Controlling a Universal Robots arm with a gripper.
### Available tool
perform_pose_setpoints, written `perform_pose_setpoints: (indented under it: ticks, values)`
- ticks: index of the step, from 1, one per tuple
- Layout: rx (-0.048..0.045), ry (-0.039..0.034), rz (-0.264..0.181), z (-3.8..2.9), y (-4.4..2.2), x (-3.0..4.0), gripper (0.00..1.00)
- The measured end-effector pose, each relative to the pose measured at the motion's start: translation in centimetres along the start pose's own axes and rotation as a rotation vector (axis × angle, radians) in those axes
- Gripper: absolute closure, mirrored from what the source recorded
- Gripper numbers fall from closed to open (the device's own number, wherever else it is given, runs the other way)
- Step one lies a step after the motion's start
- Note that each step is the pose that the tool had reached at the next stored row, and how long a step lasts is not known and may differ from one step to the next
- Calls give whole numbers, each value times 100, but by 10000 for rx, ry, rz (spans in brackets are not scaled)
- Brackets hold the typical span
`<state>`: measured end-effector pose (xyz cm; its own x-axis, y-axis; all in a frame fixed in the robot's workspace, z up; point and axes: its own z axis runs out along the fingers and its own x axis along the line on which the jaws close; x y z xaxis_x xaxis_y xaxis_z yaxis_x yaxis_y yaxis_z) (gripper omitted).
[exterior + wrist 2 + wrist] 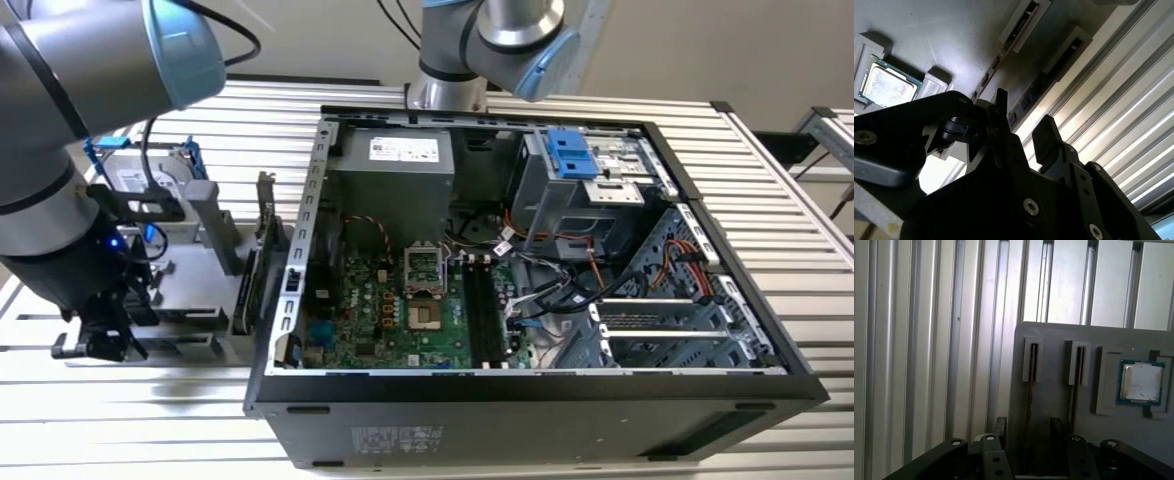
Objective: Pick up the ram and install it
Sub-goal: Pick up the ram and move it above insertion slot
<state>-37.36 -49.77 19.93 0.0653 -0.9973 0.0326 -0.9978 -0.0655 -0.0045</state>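
1. Grey plastic holder sits on the slatted tabletop, at about 9 o'clock from the open computer case in the exterior view; we see the arm bent down over it.
2. We find the ram standing on edge in a narrow slot of that holder, with a processor chip lying flat in a pocket nearby.
3. The gripper hovers at the ram with its jaws parted by a clear gap. Its fingertips stand one to each side of the stick's line, and they hold nothing.
4. We judge the pick-up step to be in hand, with the grasp not yet made. The memory slots on the board look empty.
5. We think the next move calls for jaws centred over the thin edge and a square, even close, since a skewed pinch could jam the stick in its slot.
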Motion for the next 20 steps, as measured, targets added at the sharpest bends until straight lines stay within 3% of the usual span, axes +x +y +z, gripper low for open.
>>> perform_pose_setpoints:
  ticks: [20]
  values:
    - [-10,26,-1,97,1,0,0]
